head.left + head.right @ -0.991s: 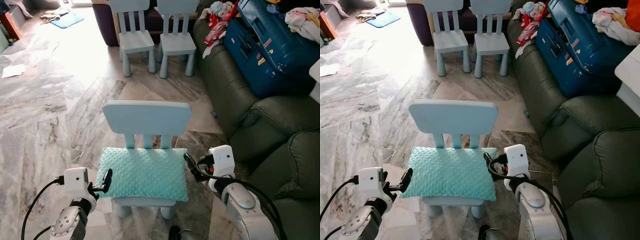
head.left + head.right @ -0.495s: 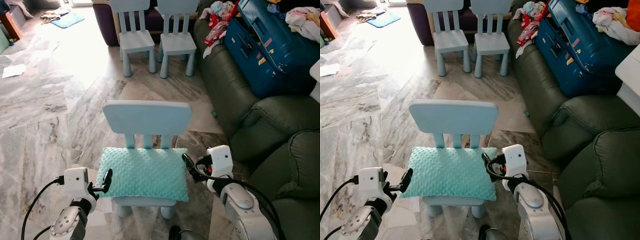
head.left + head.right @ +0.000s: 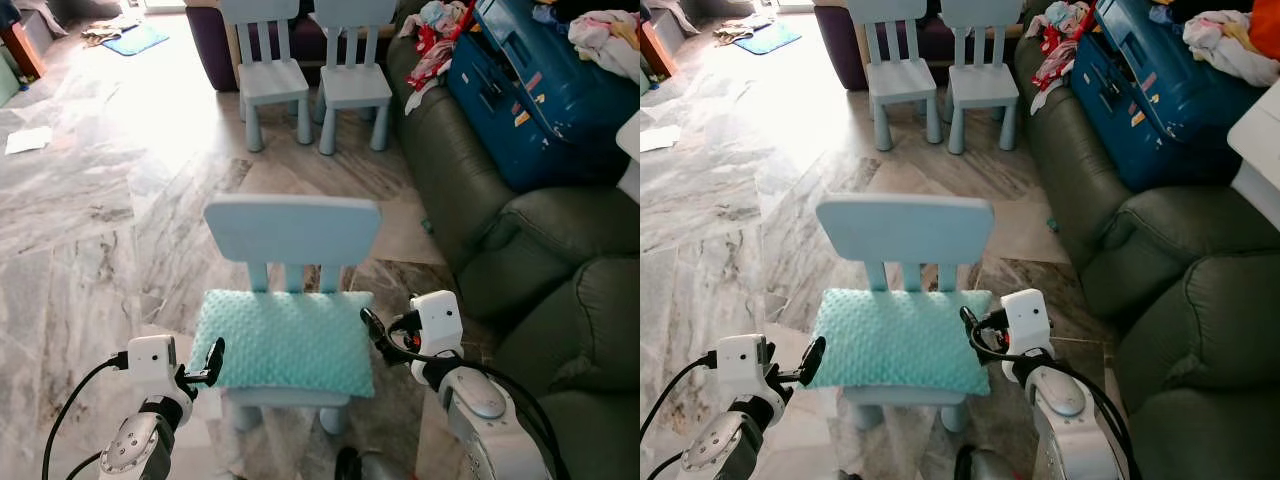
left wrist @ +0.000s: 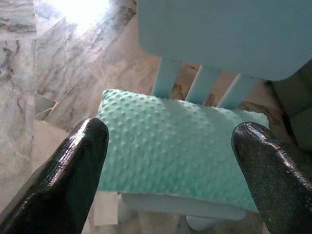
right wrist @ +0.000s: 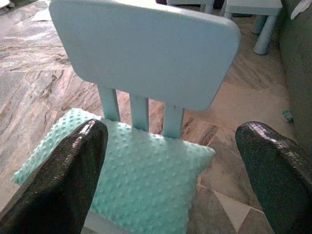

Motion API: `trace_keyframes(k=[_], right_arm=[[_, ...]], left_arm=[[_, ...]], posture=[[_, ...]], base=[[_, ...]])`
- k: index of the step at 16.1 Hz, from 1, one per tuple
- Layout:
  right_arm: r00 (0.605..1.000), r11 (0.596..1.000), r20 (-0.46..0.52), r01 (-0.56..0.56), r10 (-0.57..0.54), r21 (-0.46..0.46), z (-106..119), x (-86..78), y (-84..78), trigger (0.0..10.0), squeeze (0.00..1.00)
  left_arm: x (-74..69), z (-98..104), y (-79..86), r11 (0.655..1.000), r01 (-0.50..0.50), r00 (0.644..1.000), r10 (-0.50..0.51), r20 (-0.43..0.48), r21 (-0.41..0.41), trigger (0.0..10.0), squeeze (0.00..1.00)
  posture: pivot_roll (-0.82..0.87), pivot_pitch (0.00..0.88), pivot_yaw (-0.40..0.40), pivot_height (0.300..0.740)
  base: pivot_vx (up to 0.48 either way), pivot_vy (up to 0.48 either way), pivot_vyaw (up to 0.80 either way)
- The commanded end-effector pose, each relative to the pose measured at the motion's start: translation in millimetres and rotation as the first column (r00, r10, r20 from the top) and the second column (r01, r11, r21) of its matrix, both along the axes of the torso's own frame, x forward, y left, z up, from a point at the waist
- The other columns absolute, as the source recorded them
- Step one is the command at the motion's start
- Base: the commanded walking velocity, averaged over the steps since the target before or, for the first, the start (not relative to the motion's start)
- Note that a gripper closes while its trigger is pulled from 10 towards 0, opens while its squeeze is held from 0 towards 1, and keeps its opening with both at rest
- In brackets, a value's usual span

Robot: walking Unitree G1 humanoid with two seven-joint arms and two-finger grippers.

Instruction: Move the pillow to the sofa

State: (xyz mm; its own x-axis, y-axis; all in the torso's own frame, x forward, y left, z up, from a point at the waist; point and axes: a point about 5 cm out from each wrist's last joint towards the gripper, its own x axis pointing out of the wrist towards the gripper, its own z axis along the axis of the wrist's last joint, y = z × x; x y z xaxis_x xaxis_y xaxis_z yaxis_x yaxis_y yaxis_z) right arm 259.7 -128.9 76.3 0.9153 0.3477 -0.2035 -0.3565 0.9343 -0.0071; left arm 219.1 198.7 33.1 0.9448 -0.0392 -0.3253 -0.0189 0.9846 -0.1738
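Observation:
A mint green dotted pillow (image 3: 285, 342) lies flat on the seat of a small light blue chair (image 3: 292, 228) right in front of me. My left gripper (image 3: 213, 357) is open at the pillow's left edge, with the pillow (image 4: 180, 141) seen between its fingers (image 4: 73, 180). My right gripper (image 3: 372, 330) is open at the pillow's right edge, and its fingers (image 5: 68, 175) frame the pillow (image 5: 141, 180) and the chair back (image 5: 146, 53). The dark green sofa (image 3: 520, 260) runs along my right side.
A blue suitcase (image 3: 530, 90) and loose clothes (image 3: 435, 45) lie on the far part of the sofa. Two more light blue chairs (image 3: 310, 70) stand farther ahead. The marble floor (image 3: 90, 210) is open to the left, with a blue mat (image 3: 132, 40) far off.
The right gripper has edged in towards the pillow's right edge. The view has shifted slightly; the left gripper and pillow stay where they were.

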Motion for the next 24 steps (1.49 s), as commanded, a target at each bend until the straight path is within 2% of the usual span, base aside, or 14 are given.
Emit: trace_keyframes(k=[1,8,20,24], right_arm=[[1.000,1.000,0.003,-0.003,0.003,-0.004,0.6,-1.9,0.2,10.0,0.00],[1.000,1.000,0.001,-0.011,0.011,-0.003,-0.4,-1.2,2.7,10.0,0.00],[1.000,1.000,0.005,-0.020,0.020,-0.013,-3.2,-0.2,5.2,10.0,0.00],[0.999,0.999,0.015,-0.030,0.030,-0.019,-2.7,1.4,6.5,10.0,0.00]], left_arm=[[-3.6,-1.0,1.6,1.000,0.000,1.000,0.000,-0.009,0.007,10.0,0.00],[-4.1,-2.1,0.0,1.000,-0.001,1.000,0.001,-0.013,0.007,10.0,0.00],[-4.5,-2.1,4.0,0.999,-0.016,1.000,0.017,-0.014,0.037,10.0,0.00],[-2.8,-0.4,15.4,0.991,-0.077,0.997,0.078,-0.006,0.105,10.0,0.00]], posture=[[-0.10,0.192,-0.038,0.665],[-0.10,0.197,-0.039,0.610],[-0.10,0.200,-0.037,0.451],[-0.10,0.202,-0.039,0.392]], base=[[0.000,0.000,0.00],[0.000,0.000,0.00],[0.000,0.000,0.00],[0.000,0.000,0.00]])
